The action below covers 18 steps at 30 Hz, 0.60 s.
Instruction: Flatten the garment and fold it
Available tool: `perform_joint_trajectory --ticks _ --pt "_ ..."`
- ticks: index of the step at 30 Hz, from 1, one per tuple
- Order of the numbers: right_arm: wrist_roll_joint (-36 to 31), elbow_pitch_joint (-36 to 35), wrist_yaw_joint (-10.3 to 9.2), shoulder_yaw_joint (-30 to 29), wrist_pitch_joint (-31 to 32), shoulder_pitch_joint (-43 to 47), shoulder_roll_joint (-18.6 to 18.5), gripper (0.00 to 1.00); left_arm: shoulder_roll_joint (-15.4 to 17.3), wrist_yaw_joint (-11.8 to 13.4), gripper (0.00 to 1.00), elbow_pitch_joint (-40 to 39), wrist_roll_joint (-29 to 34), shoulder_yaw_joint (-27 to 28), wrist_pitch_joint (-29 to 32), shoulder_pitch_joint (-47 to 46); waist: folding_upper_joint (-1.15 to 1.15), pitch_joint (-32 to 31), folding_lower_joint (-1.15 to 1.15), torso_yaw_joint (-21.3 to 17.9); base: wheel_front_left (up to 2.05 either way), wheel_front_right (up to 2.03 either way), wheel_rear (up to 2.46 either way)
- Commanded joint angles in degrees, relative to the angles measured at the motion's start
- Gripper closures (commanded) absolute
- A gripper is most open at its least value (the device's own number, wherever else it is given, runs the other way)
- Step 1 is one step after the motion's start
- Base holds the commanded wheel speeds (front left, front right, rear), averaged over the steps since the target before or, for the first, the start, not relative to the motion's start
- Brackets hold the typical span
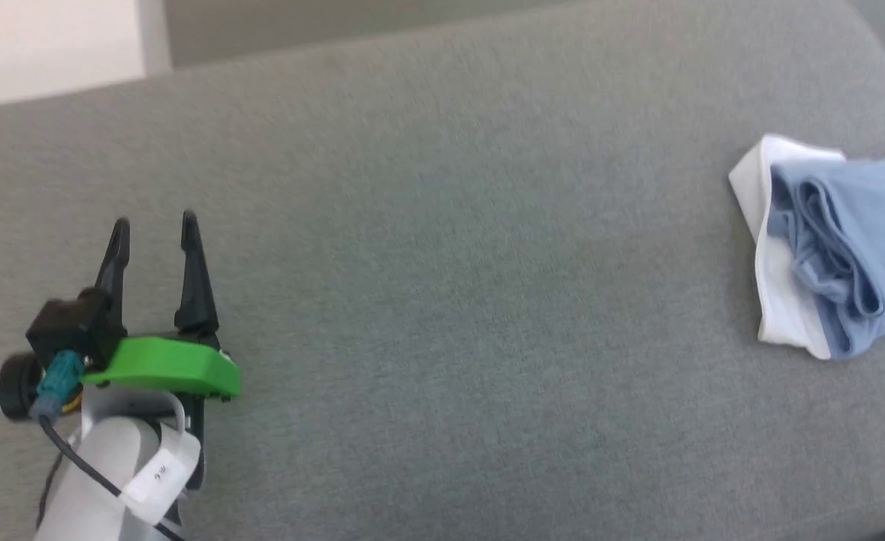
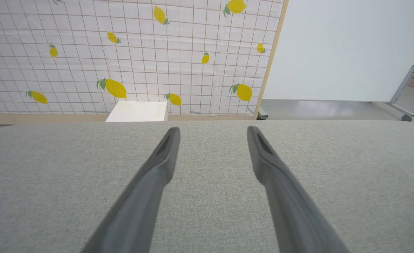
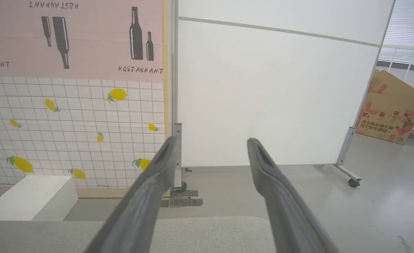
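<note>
1. A white tag (image 1: 163, 472) is wrapping the left forearm over the grey cushion (image 1: 442, 315); its small print is too blurred to read.
2. The left gripper (image 1: 153, 225) is reaching across the cushion's left part, its jaws spread wide and holding nothing.
3. The garment (image 1: 844, 248) is lying bundled at the cushion's right edge, its white lining turned outward, well apart from that gripper.
4. The right gripper (image 3: 212, 140) is pointing past the cushion's far edge, its jaws gaping and empty.
5. Beyond the cushion, a pink poster (image 3: 73, 38) is displaying the word "RESTAURANT".

left end effector (image 1: 155, 220), right end effector (image 3: 211, 140) — both spread
</note>
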Motion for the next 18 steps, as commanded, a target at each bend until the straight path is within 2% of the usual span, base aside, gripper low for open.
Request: perform_joint_trajectory --ticks 1,9,14,18 --pt "0.01 -1.09 -0.10 -0.29 -1.78 2.20 1.67 0.00 -0.32 0.26 0.00 0.36 -0.45 0.29 -0.60 0.99 0.00 -6.87 0.00 3.90 0.00 0.00 0.00" --pt "-4.17 -7.31 -0.10 -2.72 -9.92 13.47 10.12 0.00 -1.49 0.15 0.00 1.39 -1.13 1.02 -1.64 4.07 0.00 -12.88 0.00 8.78 0.00 0.00 0.00" --pt "-6.64 -10.68 -0.10 -2.76 -11.57 20.66 14.95 0.00 -1.84 0.32 0.00 1.24 -1.60 1.89 -1.89 5.71 0.00 -14.37 0.00 10.79 0.00 0.00 0.00" --pt "-8.66 -12.14 -0.10 -2.64 -12.76 25.89 17.45 0.00 -2.51 0.14 0.00 1.58 -1.97 2.25 -2.02 6.47 0.00 -15.30 0.00 12.21 0.00 0.00 0.00"
